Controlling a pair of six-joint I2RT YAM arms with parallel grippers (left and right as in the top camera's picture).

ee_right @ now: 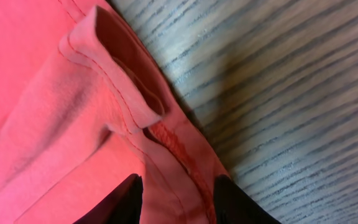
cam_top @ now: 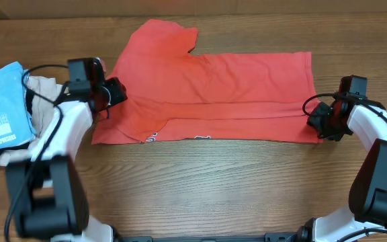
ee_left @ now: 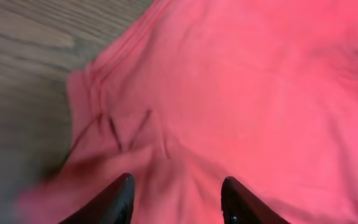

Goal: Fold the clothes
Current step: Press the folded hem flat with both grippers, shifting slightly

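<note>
We see coral-red T-shirt (cam_top: 213,94) flat at frame centre, L gripper (cam_top: 115,94) at its frame-left edge, fingers apart, released, R gripper (cam_top: 312,121) at lower-right hem, fingers straddling cloth, can't tell if grasping

White-shelled left arm (cam_top: 72,128) and right arm (cam_top: 367,122), black joints and motor housings, thin black cables (cam_top: 46,67) looping alongside (slack on the left), left end effector (cam_top: 113,94) and right end effector (cam_top: 314,115) black, tapered fingers (ee_left: 114,199)
</note>
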